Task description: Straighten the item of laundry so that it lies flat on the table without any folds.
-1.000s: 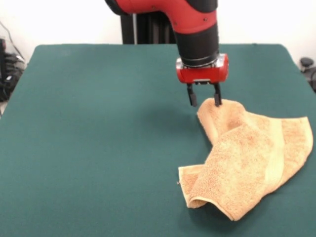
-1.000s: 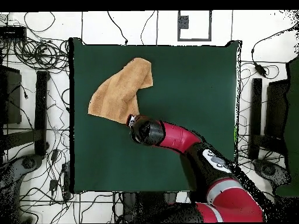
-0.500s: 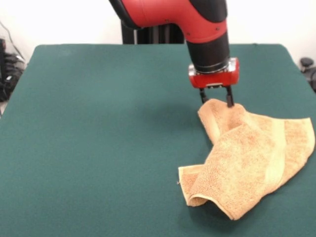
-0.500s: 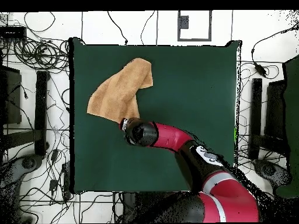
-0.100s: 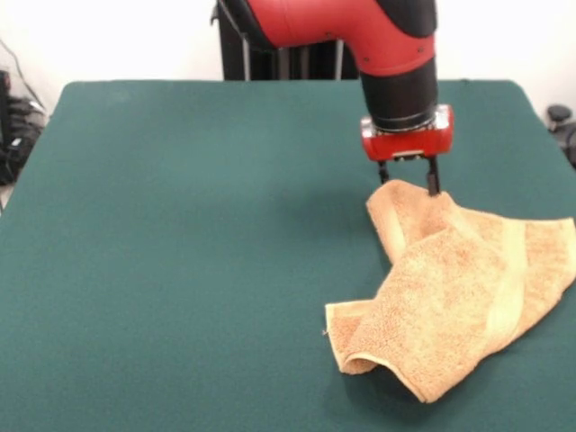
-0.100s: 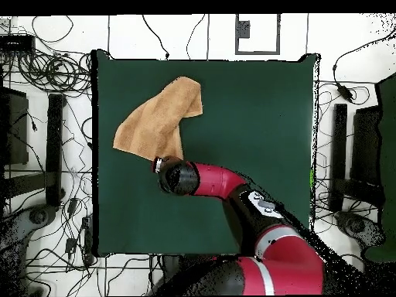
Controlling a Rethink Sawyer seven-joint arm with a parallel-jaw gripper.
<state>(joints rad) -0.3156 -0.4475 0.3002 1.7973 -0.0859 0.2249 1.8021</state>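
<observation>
The item of laundry (image 5: 459, 297) is an orange-tan towel, rumpled and folded over itself at the front right of the table (image 5: 180, 252). Its near edge curls up and a woven band runs across it. My gripper (image 5: 408, 183) stands over the towel's far corner. Its fingers (image 5: 434, 180) are apart, one on each side of the raised corner, with their tips touching the cloth. In the overhead view the towel (image 6: 158, 120) lies at the upper left of the table (image 6: 247, 108). There the gripper (image 6: 160, 165) sits at the towel's lower corner.
The towel's right edge reaches the picture's right border in the front view. Cables and stands (image 6: 46, 124) lie on the floor around the table.
The gripper has moved steadily to the right in the front view. The towel's far corner and right edge have shifted slightly right with it. The gap between the fingers looks unchanged.
</observation>
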